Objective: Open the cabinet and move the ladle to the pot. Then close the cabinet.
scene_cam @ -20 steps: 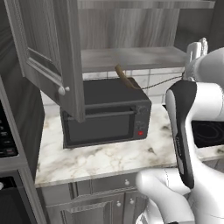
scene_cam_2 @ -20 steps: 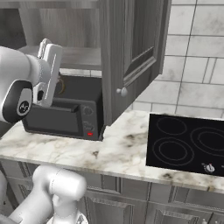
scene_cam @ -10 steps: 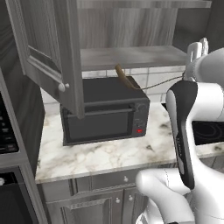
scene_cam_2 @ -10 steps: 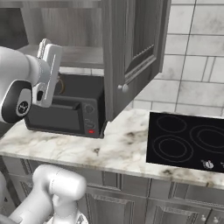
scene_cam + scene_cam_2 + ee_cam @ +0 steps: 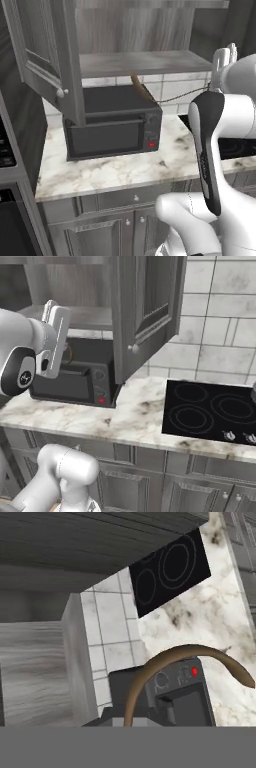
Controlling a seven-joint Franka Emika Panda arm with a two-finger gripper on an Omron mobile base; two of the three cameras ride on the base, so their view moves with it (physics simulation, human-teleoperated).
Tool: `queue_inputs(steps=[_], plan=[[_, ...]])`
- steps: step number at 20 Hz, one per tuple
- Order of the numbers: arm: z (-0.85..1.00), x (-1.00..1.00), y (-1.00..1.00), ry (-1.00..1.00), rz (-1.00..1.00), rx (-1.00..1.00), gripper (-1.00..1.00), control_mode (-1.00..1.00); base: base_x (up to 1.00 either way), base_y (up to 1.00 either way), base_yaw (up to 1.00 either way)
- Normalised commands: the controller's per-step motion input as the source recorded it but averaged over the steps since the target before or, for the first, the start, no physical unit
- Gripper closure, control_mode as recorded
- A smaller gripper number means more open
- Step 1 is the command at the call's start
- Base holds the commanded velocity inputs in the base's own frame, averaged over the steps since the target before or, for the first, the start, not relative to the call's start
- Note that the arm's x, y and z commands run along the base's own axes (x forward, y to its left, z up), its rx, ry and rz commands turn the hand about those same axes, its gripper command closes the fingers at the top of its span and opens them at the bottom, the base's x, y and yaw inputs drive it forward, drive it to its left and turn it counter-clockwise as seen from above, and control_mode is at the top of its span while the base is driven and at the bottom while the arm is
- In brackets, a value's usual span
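The jaws are closed, and the brown handle of the ladle (image 5: 165, 662) is seen curving up from between them in the hand view, so the ladle is held at the gripper (image 5: 212, 90), whose finger tips themselves cannot be made out. In the left base view the ladle (image 5: 141, 92) is carried in the air above the black microwave (image 5: 112, 127), just below the front edge of the lowest shelf of the cabinet (image 5: 140, 62), its thin dark stem reaching right toward the hand. Both doors of the cabinet are swung open: one door (image 5: 47, 55) at the left in the left base view, the other door (image 5: 145, 311) in the right base view, each with one round silver knob. The open shelf is seen bare of objects. One microwave is counted on the marble counter (image 5: 125, 170), and one black cooktop (image 5: 210, 413) with three burner rings is set into the counter to the right.
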Motion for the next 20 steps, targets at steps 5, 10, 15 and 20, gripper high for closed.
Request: queue_inputs(steps=[5,10,15,20], plan=[[0.00,0.00,0.00,0.00,0.00,0.00,1.00,1.00,-0.43,-0.50,0.00],[0.00,0.00,0.00,0.00,0.00,0.00,1.00,1.00,-0.46,-0.58,0.00],[0.00,0.00,0.00,0.00,0.00,0.00,1.00,1.00,-0.28,-0.58,0.00],[0.00,0.00,0.00,0.00,0.00,0.00,1.00,1.00,-0.05,-0.65,0.00]])
